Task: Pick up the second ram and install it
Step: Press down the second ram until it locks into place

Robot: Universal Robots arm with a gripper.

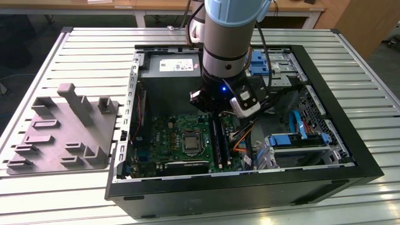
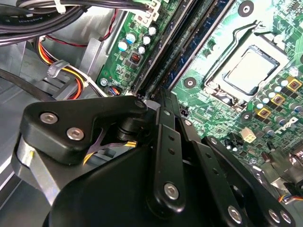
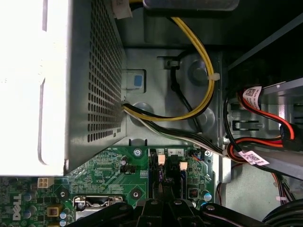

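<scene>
The bench, w/ its slatted metal top, is carrying one open PC case lying on its side, prob. so the board faces up and the arm can come straight down. Beside it, on the exterior view's left, one grey fixture tray is sitting w/ upright posts and pockets, likely for parking parts; no stick is standing in it now.

One arm is reaching down into the case, w/ the gripper hanging right over the RAM slots on the green motherboard. One CPU socket is lying near the slots; how many slots there are, can't count for sure.

The second ram, a blue strip, seems to be lying in line w/ the black slots ahead of the gripper in the second wrist view, apparently already down in a slot; whether fully seated, can't tell.

The fingers are running close together along the slot line, narrow, but can't tell whether they're gripping.
</scene>
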